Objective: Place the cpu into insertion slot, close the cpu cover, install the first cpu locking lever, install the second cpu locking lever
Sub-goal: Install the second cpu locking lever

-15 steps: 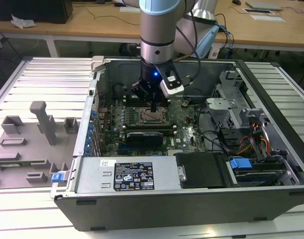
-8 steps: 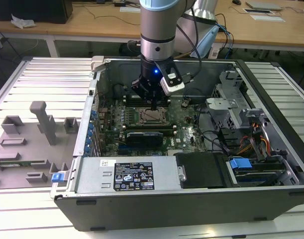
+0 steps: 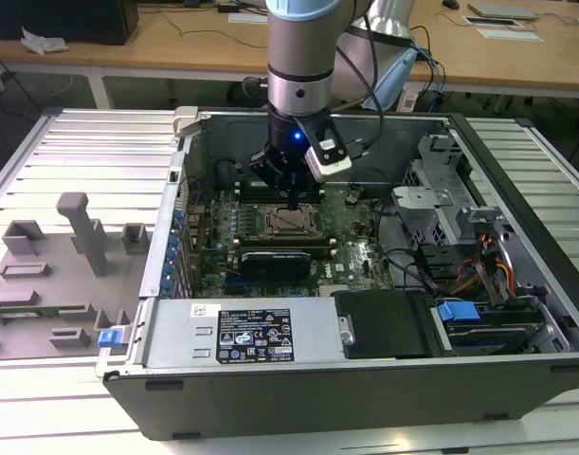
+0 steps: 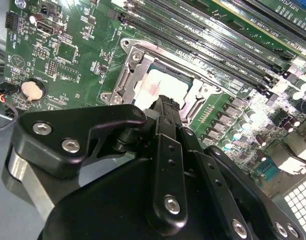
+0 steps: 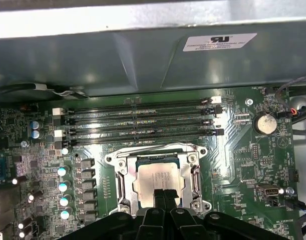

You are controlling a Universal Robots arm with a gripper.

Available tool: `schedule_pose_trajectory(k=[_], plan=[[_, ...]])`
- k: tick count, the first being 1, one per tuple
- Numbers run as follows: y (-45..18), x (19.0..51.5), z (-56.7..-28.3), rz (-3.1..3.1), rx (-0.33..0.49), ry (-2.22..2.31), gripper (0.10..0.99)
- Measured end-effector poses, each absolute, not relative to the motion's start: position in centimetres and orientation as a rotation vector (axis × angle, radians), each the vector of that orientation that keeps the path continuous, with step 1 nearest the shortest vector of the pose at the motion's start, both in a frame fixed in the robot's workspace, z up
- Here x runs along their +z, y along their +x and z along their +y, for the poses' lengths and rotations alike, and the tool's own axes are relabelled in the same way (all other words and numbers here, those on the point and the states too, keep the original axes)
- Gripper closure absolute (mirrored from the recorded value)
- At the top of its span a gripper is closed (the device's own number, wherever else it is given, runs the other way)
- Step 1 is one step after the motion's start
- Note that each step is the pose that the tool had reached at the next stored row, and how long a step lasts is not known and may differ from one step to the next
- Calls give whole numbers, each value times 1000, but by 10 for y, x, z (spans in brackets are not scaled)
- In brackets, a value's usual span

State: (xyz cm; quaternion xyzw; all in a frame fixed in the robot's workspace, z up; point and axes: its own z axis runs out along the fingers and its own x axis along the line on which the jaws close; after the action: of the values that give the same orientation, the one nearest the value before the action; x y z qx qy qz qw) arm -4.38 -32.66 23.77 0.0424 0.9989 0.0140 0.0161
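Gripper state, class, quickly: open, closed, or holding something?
Gripper: closed, holding nothing, tips together just over the cpu seated in the insertion slot.

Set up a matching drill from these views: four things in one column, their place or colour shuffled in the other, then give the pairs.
Things:
1. cpu
2. gripper
3. coin battery
4. blue clip

Descriptions:
A. round, silvery, on the green board
B. silvery-grey top, lying in the insertion slot
C. black, right above the cpu
D. at the drive bay, on the exterior view's right

Pairs: 1-B, 2-C, 3-A, 4-D
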Motion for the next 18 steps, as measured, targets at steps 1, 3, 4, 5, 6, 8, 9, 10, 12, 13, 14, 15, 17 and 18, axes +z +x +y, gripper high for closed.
schedule_pose_trajectory(k=[1, 3, 4, 5, 6, 8, 9, 10, 12, 13, 14, 15, 17, 18], plan=[[-44, 238, -327, 3106, 44, 132, 980], [-44, 241, -327, 3106, 44, 132, 980], [-44, 241, -327, 3106, 44, 132, 980], [-44, 241, -327, 3106, 44, 132, 980], [-44, 241, -327, 3106, 44, 132, 980], [-44, 241, -330, 3106, 44, 132, 980], [-44, 241, -333, 3106, 44, 132, 980], [-44, 241, -334, 3106, 44, 132, 980], [-44, 241, -338, 3106, 44, 132, 980], [-44, 241, -341, 3106, 44, 132, 980], [-44, 241, -342, 3106, 44, 132, 980], [-44, 241, -345, 3106, 44, 132, 980], [-44, 241, -352, 3106, 44, 132, 980], [-44, 241, -354, 3106, 44, 132, 980]])
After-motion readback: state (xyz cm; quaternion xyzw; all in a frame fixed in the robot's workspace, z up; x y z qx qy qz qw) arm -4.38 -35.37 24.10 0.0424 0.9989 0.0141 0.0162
